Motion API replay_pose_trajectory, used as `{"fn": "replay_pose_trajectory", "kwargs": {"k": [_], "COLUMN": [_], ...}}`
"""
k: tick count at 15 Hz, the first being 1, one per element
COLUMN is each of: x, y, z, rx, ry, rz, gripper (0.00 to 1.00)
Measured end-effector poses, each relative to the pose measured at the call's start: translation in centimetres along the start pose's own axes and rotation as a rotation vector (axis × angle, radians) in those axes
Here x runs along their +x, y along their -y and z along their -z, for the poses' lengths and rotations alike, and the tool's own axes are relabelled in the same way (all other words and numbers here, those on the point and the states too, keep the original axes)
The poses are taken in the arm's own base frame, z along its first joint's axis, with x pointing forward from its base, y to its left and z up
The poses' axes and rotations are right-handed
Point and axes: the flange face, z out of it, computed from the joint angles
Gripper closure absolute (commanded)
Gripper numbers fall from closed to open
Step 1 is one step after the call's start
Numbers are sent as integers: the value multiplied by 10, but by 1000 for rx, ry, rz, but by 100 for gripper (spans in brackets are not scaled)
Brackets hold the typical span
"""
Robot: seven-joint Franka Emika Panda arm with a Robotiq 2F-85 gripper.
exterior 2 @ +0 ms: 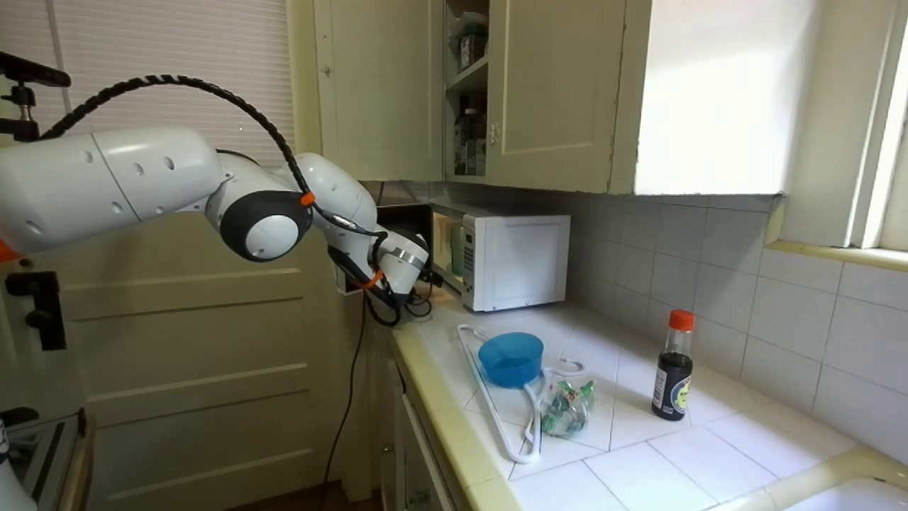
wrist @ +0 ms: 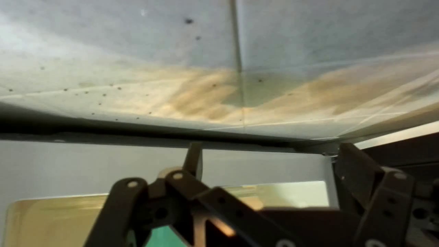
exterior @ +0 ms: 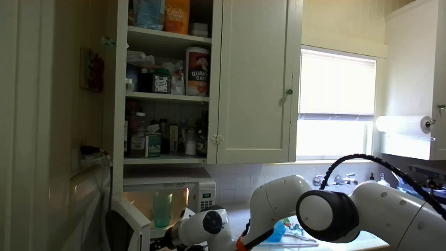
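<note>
The gripper [wrist: 272, 164] stood low before the open microwave [exterior 2: 521, 262], its fingers [wrist: 193, 161] wide apart near the door [exterior: 137, 218]; contact with it could not be made out. Inside the lit microwave a green tumbler [exterior: 162, 211] stood upright, its contents impossible to tell. Along the counter [exterior 2: 631, 454] sat a blue bowl [exterior 2: 511, 365], a clear bag [exterior 2: 569, 408] with something green in it, and a red-capped bottle [exterior 2: 672, 383] filled with dark liquid to below its neck. Above the microwave, an open cabinet [exterior: 214, 87] held an orange bag [exterior: 176, 15] and a blue bag [exterior: 149, 14] at the top, an oats canister [exterior: 198, 73] and a green-lidded jar [exterior: 161, 82] beneath, and bottles [exterior: 138, 139] around a green box [exterior: 153, 144] on the lowest shelf [exterior: 163, 160].
</note>
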Motion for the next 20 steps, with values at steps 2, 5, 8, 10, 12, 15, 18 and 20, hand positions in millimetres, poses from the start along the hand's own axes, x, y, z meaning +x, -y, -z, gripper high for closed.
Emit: {"fn": "replay_pose_trajectory", "kwargs": {"k": [2,5,8,10,12,15,18,20], "x": [7,13,13,13,12,12,13,13], "y": [-9,-20,-17,-12,-8,-2,5,10], "z": [-6,-13,-19,-24,-28,-33,-34,-36], "rx": [-80,-176,-227,-268,-309,-354,-386,-408], "ry": [-4,-9,-6,-3,-4,-7,-5,-3], "rz": [-16,-25,3,22,33,43,49,52], "gripper": [0,0,0,0,0,0,0,0]}}
